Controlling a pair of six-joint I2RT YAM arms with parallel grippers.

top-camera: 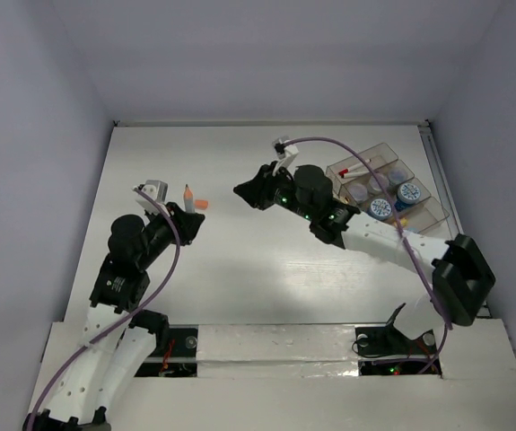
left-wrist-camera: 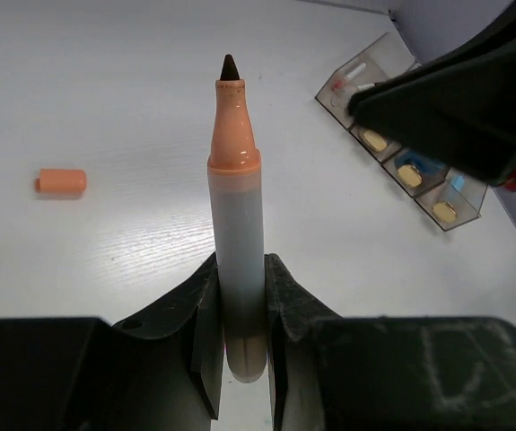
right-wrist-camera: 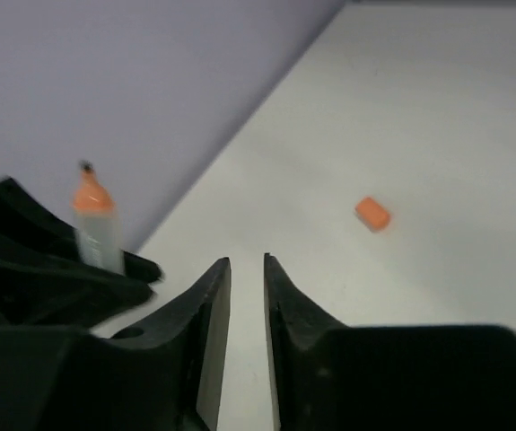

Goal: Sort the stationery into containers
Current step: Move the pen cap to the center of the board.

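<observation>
Left gripper clamped on an uncapped marker, dark tip pointing out past the fingers. Small orange stub lies loose on the table near it. Right gripper hovers close by, jaws narrowly apart, nothing between. Tray sits at the far right with round blue-lidded jars in its compartments, and possibly a red stick, too small to be sure.

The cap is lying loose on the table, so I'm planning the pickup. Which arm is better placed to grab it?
Right. The right tool is empty and faces the orange cap; the left tool is shut on the marker.
</observation>
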